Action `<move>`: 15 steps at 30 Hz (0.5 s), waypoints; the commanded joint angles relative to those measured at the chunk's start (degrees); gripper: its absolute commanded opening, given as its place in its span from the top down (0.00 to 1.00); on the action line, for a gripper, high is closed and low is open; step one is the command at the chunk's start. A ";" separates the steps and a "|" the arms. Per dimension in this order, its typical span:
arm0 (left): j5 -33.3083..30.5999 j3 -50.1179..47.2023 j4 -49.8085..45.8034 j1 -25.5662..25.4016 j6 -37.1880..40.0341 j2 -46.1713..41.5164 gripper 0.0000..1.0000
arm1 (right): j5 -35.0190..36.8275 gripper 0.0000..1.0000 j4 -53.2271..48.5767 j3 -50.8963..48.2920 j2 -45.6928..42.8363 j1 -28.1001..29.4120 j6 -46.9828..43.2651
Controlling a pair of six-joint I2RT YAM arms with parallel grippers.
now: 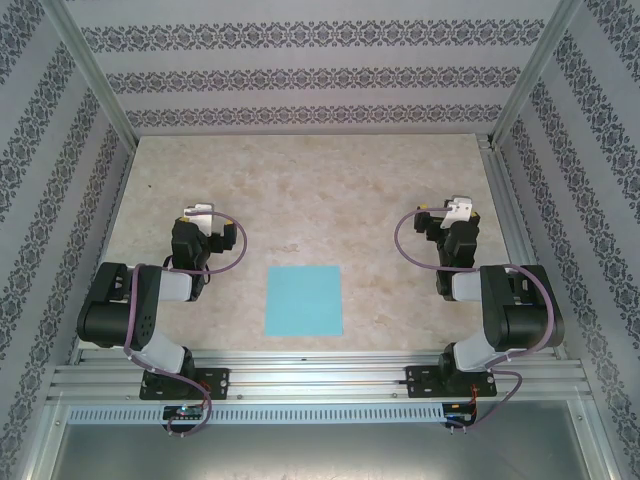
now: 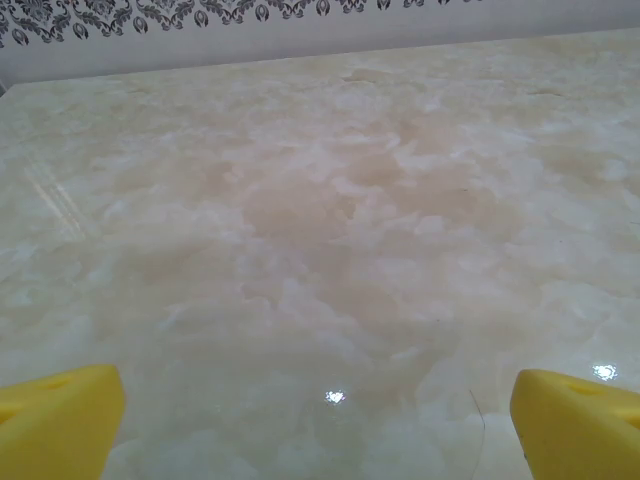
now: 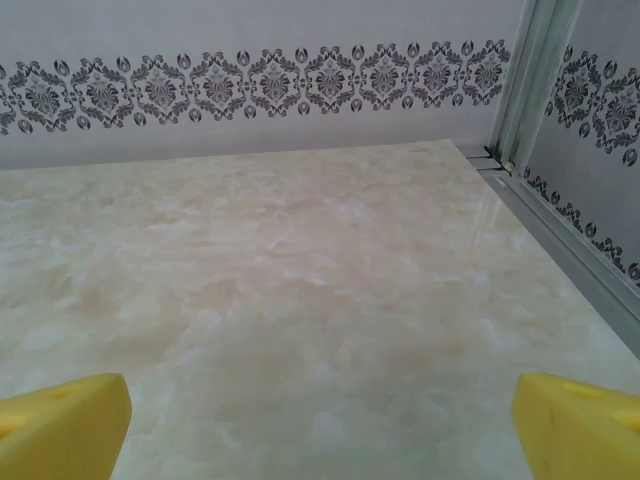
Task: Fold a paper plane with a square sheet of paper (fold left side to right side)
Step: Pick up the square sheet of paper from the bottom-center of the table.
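Seen from above, the sheet (image 1: 304,301) lies flat and uncreased on the table (image 1: 330,190). It is near the front edge, between the two arm bases, and neither arm touches it. The left gripper (image 1: 200,213) and right gripper (image 1: 458,208) rest to either side, well apart from it, both with jaws wide and empty. No fold is made yet. The first step probably calls for the left gripper to work a finger under the sheet's left edge and carry it over to the right edge. Meanwhile the right gripper should pin the right side so the thin paper cannot slide, and the corners should meet before the crease is pressed. In the left wrist view, yellow fingers (image 2: 60,425) stand spread over bare, glossy, cream marbled tabletop with lamp glints, a slick surface on which paper will likely skate. In the right wrist view the fingers (image 3: 60,425) are likewise apart with nothing between them. The same tabletop runs to a wall (image 3: 250,40) papered with a dark damask band, and an aluminium post (image 3: 530,70) stands at the corner.
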 commanded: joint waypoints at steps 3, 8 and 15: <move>0.75 0.95 0.58 0.43 0.67 -0.26 0.00 | -0.41 0.02 2.10 -0.34 0.18 0.29 -0.32; 0.79 0.93 0.60 0.44 0.65 -0.30 0.00 | -0.64 0.02 1.74 -0.15 0.22 0.16 -0.21; 0.84 0.88 0.52 0.43 0.61 -0.30 0.00 | -4.23 0.02 2.06 -0.27 0.25 -1.90 1.51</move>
